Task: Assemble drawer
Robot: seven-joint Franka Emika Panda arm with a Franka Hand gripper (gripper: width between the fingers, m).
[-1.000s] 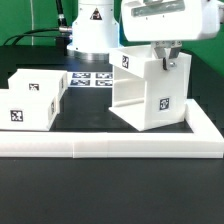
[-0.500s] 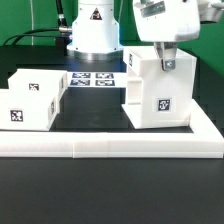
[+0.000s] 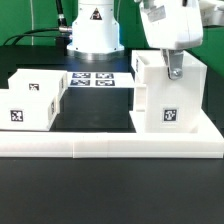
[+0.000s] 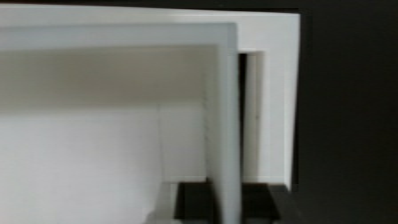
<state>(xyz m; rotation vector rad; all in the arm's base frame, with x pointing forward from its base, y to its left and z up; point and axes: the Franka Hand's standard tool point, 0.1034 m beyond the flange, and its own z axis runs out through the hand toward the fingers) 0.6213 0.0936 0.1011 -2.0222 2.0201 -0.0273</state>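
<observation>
**Housing being set into the corner; drawer not yet handled**

Step in hand: positioning of the housing [image 3: 170, 95]. The claw [image 3: 174, 70] is closed down on the housing's upper wall. The wrist view shows that thin wall pinched between the two dark fingers [image 4: 194, 196]. The housing stands upright at the exterior view's right, close against the corner of the white rail [image 3: 110, 148] that borders the worktop [image 3: 100, 105].

The drawer [image 3: 35, 98] sits on the worktop at the exterior view's left, well apart from the housing and untouched. Its tagged face is turned to the camera. The marker board [image 3: 95, 79] lies behind, between the two.

Next move, in my judgement: let go of the housing once it is seated against the rail, cross to the drawer, grip one of its walls, and line it up squarely with the housing's open face. That opening now faces the exterior view's left.

Change since one second ago: the housing has travelled towards the exterior view's right and turned. Its open side, then plainly visible, now shows only as a narrow strip at the housing's left. The drawer has not moved.
</observation>
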